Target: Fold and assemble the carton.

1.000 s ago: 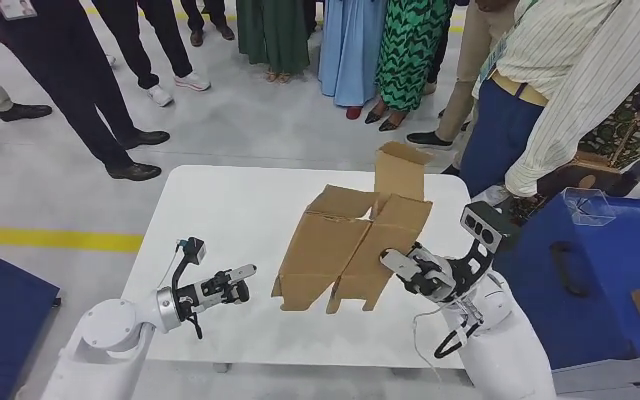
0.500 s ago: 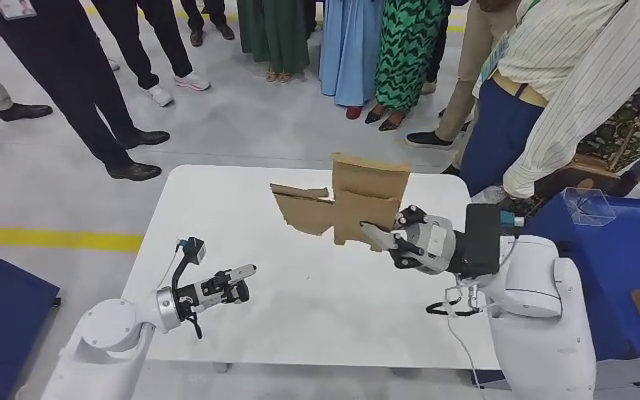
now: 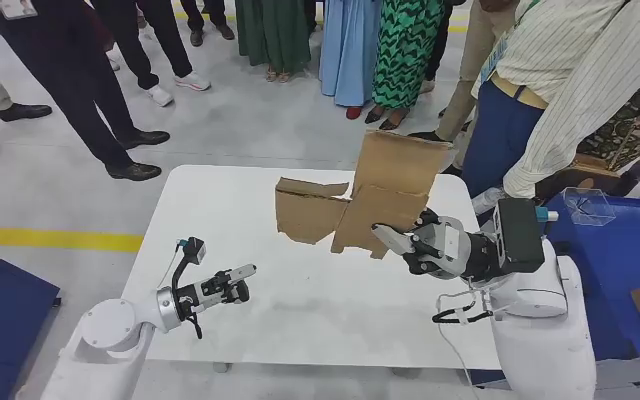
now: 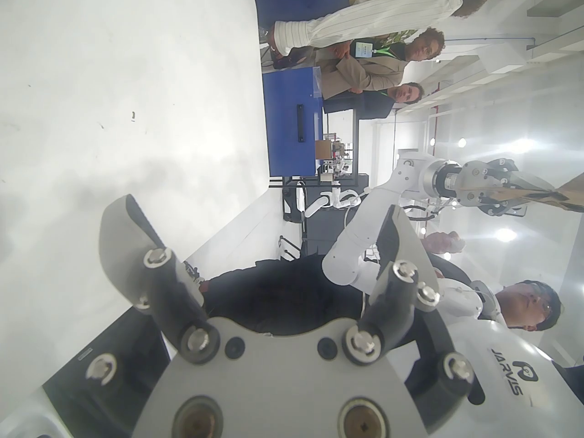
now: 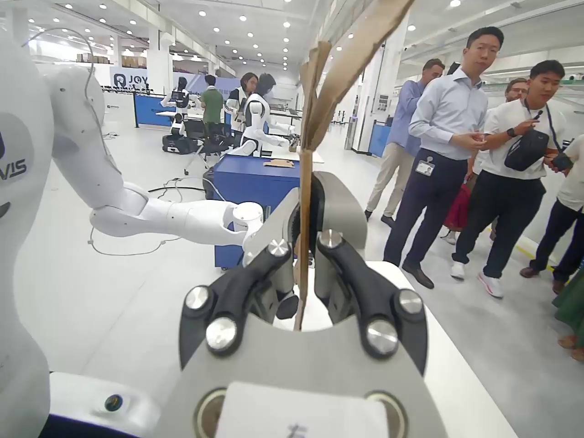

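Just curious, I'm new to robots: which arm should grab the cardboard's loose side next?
Probably left. The left pincer is open and empty over the table, while the right pincer is shut on the carton, holding it up.

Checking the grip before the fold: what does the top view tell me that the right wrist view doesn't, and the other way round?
Top view: the whole carton, flattened, held up over the table, and the left gripper open, apart from it above the table's near side. Right wrist view: the cardboard seen edge-on, pinched between the fingers. Both: the right gripper shut on the carton.
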`<state>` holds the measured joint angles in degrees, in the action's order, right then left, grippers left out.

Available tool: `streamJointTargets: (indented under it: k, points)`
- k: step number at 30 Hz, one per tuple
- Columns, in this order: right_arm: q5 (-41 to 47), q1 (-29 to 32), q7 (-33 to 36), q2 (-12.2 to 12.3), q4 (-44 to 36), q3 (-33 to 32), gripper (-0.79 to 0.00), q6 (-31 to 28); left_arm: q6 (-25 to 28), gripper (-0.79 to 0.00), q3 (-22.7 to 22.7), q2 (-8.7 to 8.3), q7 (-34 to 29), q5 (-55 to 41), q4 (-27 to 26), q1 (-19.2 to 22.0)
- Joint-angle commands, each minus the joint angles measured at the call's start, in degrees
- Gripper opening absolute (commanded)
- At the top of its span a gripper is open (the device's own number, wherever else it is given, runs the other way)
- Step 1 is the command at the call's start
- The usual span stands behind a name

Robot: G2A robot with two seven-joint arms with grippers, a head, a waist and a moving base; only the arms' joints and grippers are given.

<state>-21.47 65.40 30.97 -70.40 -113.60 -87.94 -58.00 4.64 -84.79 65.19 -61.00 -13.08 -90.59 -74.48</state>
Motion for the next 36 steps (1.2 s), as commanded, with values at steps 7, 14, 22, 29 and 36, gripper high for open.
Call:
streamJointTargets:
  k: [7,14,22,29,36]
  points:
    - [-15.0,-2.42,-0.25,0.88,-8.02,-1.26,-0.785,0.0,0.0,0.0,0.0,0.0,0.0,0.0,0.0,0.0]
    - [-55.41,-3.63,-32.58,3.44,-15.11,-2.76,-0.785,0.0,0.0,0.0,0.0,0.0,0.0,0.0,0.0,0.0]
    - [-117.68,3.27,-84.51,7.71,-14.84,-1.76,-0.785,26.12,0.0,0.0,0.0,0.0,0.0,0.0,0.0,0.0]
    - [-134.56,10.05,-90.58,8.94,-14.2,-2.45,-0.785,48.96,0.0,0.0,0.0,0.0,0.0,0.0,0.0,0.0]
    - [-123.54,10.77,-87.63,8.89,-13.87,-2.31,-0.785,47.58,0.0,0.0,0.0,0.0,0.0,0.0,0.0,0.0]
